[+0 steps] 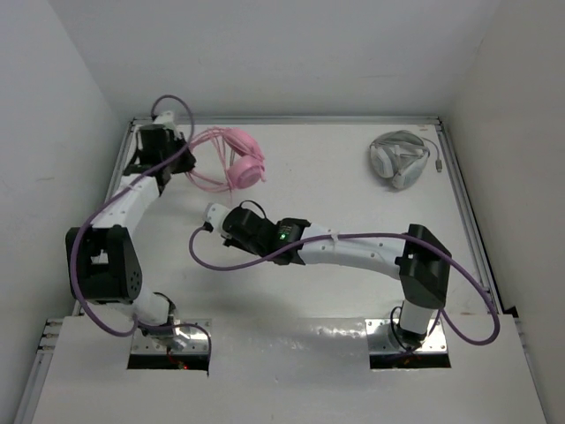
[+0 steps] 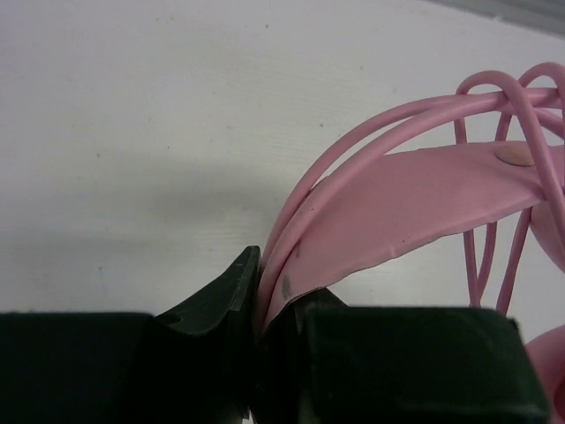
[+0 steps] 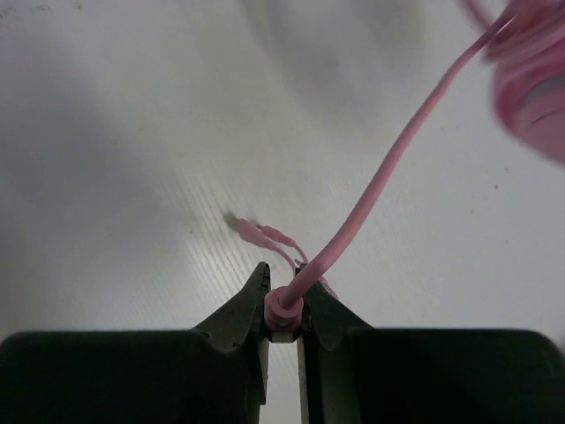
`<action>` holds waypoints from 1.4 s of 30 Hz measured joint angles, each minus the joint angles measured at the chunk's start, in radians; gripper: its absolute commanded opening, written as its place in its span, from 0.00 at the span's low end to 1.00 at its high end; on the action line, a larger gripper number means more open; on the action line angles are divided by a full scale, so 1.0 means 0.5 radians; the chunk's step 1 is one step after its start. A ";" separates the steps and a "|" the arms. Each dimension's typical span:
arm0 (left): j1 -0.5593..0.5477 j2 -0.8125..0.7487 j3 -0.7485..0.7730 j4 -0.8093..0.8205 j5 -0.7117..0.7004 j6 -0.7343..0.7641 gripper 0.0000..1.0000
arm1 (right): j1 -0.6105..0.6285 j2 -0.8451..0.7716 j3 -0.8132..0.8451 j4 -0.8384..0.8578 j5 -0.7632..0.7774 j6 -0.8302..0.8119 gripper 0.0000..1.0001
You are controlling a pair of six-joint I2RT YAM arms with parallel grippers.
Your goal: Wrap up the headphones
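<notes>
The pink headphones (image 1: 240, 165) are held up over the back left of the table. My left gripper (image 1: 183, 157) is at their left side, shut on the pink headband (image 2: 415, 199), which runs out from between the jaws (image 2: 262, 291). Several turns of the thin pink cable (image 2: 521, 97) cross over the headband. My right gripper (image 1: 214, 212) hovers in front of the headphones, shut on the pink plug end of the cable (image 3: 284, 305). From there the cable (image 3: 388, 168) rises to a blurred earcup (image 3: 534, 88).
Grey-white headphones (image 1: 402, 157) with a grey cable lie at the back right. The table's raised metal rim (image 1: 455, 177) runs along the right and back edges, with white walls close on both sides. Purple arm cables loop beside each arm.
</notes>
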 measured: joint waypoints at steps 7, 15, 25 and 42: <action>-0.487 -0.092 -0.284 0.201 -0.652 0.588 0.00 | 0.007 -0.034 0.130 -0.365 0.115 0.082 0.00; -0.727 -0.108 -0.454 0.504 -1.073 1.208 0.00 | 0.007 -0.140 0.231 -0.651 0.259 0.257 0.00; -0.957 -0.185 -0.562 0.491 -0.901 1.485 0.00 | -0.048 -0.233 0.210 -0.620 0.595 0.109 0.00; -0.985 -0.224 -0.303 0.092 -0.541 1.135 0.00 | -0.741 -0.092 0.219 0.059 0.057 -0.523 0.00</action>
